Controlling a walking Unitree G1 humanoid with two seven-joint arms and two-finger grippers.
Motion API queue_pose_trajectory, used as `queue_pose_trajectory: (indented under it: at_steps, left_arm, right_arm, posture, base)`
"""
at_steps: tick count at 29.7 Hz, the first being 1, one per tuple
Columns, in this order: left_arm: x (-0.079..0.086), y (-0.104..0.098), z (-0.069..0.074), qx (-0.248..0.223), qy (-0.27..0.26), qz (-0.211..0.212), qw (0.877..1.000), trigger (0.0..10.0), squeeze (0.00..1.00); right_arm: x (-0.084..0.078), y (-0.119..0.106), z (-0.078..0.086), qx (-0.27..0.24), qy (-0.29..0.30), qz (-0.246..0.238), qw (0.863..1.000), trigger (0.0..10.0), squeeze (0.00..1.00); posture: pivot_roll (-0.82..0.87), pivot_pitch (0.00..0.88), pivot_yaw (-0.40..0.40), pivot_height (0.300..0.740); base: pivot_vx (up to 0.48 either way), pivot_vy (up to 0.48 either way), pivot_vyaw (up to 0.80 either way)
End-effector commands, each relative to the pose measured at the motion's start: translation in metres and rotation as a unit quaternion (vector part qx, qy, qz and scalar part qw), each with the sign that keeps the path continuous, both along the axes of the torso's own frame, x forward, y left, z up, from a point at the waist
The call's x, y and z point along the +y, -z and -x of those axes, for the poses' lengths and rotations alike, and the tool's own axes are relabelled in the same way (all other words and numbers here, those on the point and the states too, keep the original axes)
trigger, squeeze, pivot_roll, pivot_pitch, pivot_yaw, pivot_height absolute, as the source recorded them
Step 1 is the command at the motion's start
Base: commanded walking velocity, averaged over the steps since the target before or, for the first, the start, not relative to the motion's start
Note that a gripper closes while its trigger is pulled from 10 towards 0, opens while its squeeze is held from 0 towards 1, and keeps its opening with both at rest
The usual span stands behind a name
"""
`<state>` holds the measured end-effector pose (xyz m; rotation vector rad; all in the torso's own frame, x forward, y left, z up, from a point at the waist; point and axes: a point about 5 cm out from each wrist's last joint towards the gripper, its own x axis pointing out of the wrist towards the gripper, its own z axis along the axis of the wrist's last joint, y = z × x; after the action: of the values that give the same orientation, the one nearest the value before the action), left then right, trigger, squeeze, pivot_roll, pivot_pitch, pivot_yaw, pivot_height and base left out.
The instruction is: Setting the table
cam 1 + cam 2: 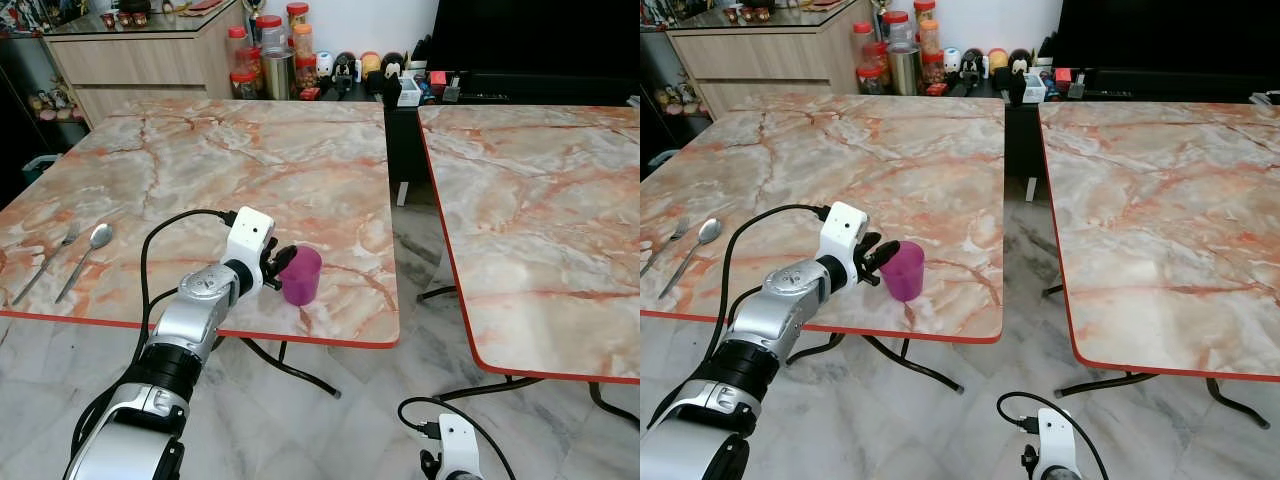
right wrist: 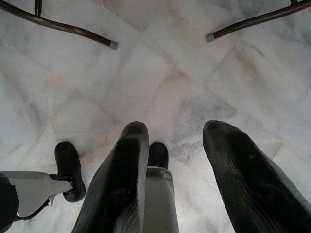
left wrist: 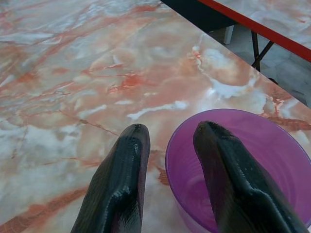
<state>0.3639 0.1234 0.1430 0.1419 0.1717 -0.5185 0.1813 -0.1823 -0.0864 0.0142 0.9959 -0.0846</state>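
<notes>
Cup point(image 1: 301, 275): one, purple, translucent plastic, upright on the near table point(image 1: 250, 170), close to its front red edge and toward its right corner.
Left gripper point(image 1: 281, 268): at the cup's left side; fingers point(image 3: 221, 179) apart, one inside the cup's mouth, the other outside the wall, so the rim is straddled. No squeeze is seen; whether the wall is touched cannot be told.
Right gripper point(image 2: 170, 179): hung low over the floor, well right of the cup; fingers apart, nothing between them.
Handling, judged: the cup looks light, thin-walled and empty. It is likely to be stiff enough for a rim pinch, yet the wall may flex and the smooth plastic may slip. It would tip easily if nudged sideways, and the table edge is near.
Hold point, judged: the wall just under the rim, one finger in and one out, is taken as the best place; a light clamp should do.
Spoon point(image 1: 88, 256): one, metal, flat on the table, far left of the cup.
Fork point(image 1: 48, 262): one, just left of the spoon, roughly parallel to it.
Tables: two, marble-patterned with red edging; the second table point(image 1: 540, 210) lies right of the cup across a gap.
Clutter point(image 1: 280, 55): jars and small items well behind the cup, beyond the table's far edge; not counted, too small.
</notes>
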Motion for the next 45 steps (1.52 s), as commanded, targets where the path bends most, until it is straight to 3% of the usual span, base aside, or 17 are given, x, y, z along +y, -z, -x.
queue_pose_trajectory:
  at_steps: [1,21,22,23,26,27,38,45]
  left_arm:
    - [0.0018,0.0013,-0.0013,0.01,-0.003,-0.015,1.0,10.0,0.0]
    - [0.0021,0.0057,-0.0039,0.036,-0.009,-0.034,0.999,9.8,0.0]
    - [0.0018,0.0056,-0.0039,0.036,-0.008,-0.033,0.999,8.6,0.0]
    - [0.0015,0.0056,-0.0038,0.037,-0.007,-0.033,0.999,3.5,0.0]
    - [0.0012,0.0056,-0.0038,0.037,-0.005,-0.033,0.999,3.5,0.0]
    - [0.001,0.0056,-0.0037,0.038,-0.003,-0.033,0.999,0.0,0.0]
    - [-0.0018,0.005,-0.0019,0.041,0.026,-0.038,0.998,0.0,0.0]
    - [-0.0012,0.0011,-0.0039,0.035,0.018,-0.029,0.999,0.0,0.0]
  right_arm:
    - [0.0025,-0.0005,-0.0017,-0.001,0.001,-0.004,1.0,10.0,0.0]
    - [0.0028,0.001,0.0014,0.001,0.015,-0.008,1.0,10.0,0.0]
    - [0.0028,0.0009,0.0012,0.0,0.015,-0.008,1.0,10.0,0.0]
    - [0.0028,0.0009,0.0012,0.0,0.014,-0.008,1.0,10.0,0.0]
    - [0.003,0.0005,0.0004,-0.001,0.015,-0.009,1.0,10.0,0.0]
    - [0.0034,0.0004,0.0,-0.001,0.015,-0.009,1.0,10.0,0.0]
    - [0.0066,0.0001,-0.0014,-0.002,0.018,-0.013,1.0,10.0,0.0]
    - [0.008,0.0001,-0.0015,-0.003,0.02,-0.015,1.0,10.0,0.0]
  posture:
    - [0.0,0.0,0.035,0.74]
    - [0.0,0.0,0.046,0.74]
    - [0.0,0.0,0.047,0.74]
    - [0.0,0.0,0.047,0.74]
    - [0.0,0.0,0.047,0.74]
    - [0.0,0.0,0.046,0.74]
    - [0.0,0.0,0.058,0.74]
    - [0.0,0.0,0.057,0.74]
  base:
    - [0.0,0.0,0.0]
    - [0.0,0.0,0.0]
    - [0.0,0.0,0.0]
    - [0.0,0.0,0.0]
    - [0.0,0.0,0.0]
    - [0.0,0.0,0.0]
    - [0.0,0.0,0.0]
    - [0.0,0.0,0.0]
